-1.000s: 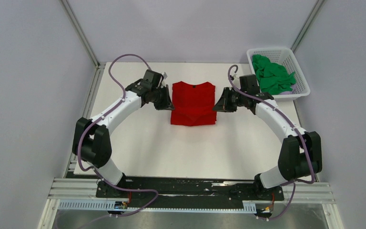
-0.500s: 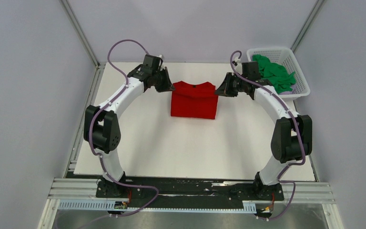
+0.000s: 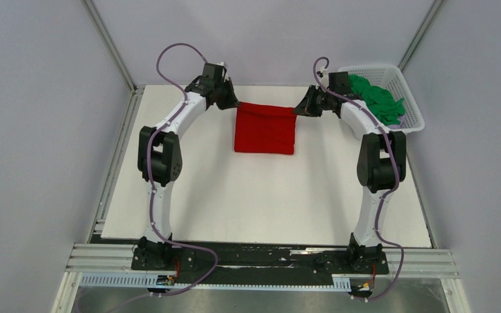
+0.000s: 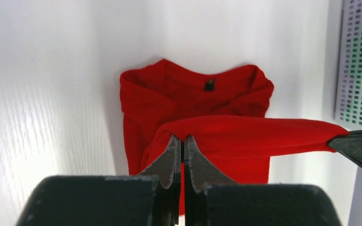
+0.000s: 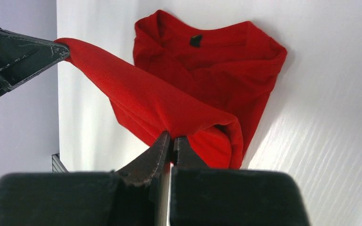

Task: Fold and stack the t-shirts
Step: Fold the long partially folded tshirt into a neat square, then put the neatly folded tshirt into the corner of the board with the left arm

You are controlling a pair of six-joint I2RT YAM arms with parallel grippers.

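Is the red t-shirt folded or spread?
Partly folded: left gripper and right gripper hold one edge of the red t-shirt above its collar.

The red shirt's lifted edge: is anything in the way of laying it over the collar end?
Nothing visible. The left gripper and right gripper pinch an edge of the red shirt; its collar end lies bare. The green shirt sits in the basket.

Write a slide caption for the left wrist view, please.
Left hand and right hand pinch a lifted edge of the red t-shirt above the table.
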